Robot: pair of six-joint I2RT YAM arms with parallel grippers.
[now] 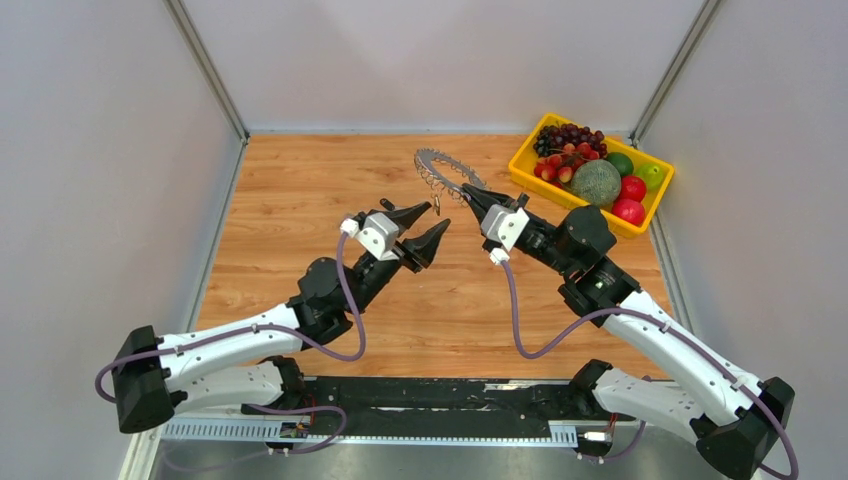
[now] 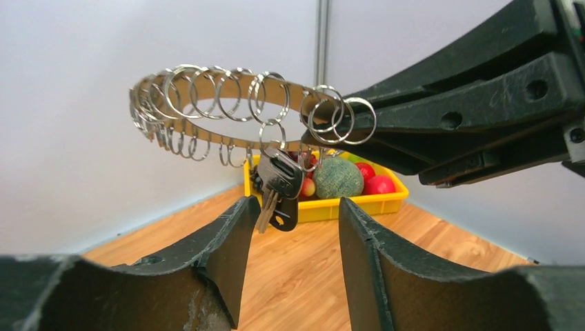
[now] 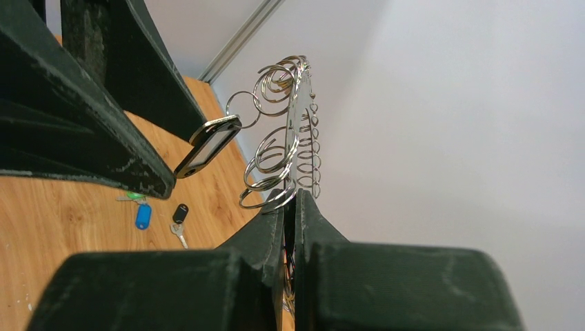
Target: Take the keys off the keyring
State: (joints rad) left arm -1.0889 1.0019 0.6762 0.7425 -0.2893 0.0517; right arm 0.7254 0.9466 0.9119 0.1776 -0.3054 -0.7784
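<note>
The keyring [image 1: 447,168] is a grey band strung with several small split rings, held up in the air. My right gripper [image 1: 470,194] is shut on its near end; the right wrist view shows the pads pinching the band [image 3: 298,117] at the fingertips [image 3: 293,200]. A small bunch of keys [image 2: 279,181] with black heads hangs from one split ring under the keyring [image 2: 207,103]. My left gripper [image 2: 293,221] is open and empty, its fingers just below and to either side of the hanging keys. In the top view it [image 1: 432,225] sits left of the right gripper.
A yellow tray [image 1: 524,152] of fruit stands at the back right, also visible in the left wrist view [image 2: 359,207]. Loose on the wooden table lie a black-headed key [image 3: 180,217] and a blue tag [image 3: 143,215]. White walls close in three sides.
</note>
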